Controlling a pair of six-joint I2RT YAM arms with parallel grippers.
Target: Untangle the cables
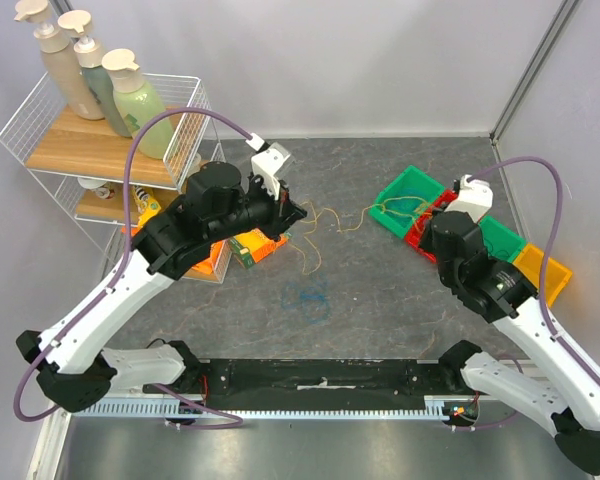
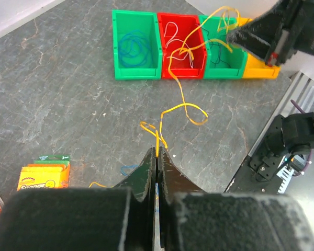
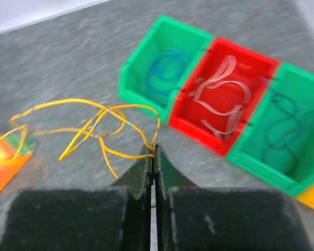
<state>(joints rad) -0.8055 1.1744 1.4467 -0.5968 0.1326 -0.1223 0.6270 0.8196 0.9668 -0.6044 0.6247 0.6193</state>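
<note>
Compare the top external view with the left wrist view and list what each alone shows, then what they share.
Top view only: the bottles on the wire rack at the far left. Left wrist only: the white cable lying in the red bin. Shared: the yellow cable, the sponge pack, and the left end effector shut on that yellow cable.

Rack (image 1: 40,140) upper left, 3 bottles (image 1: 90,75) on top. 4 bins (image 1: 410,195) in row, right of centre. Cables (image 1: 320,212) strung between them.
</note>
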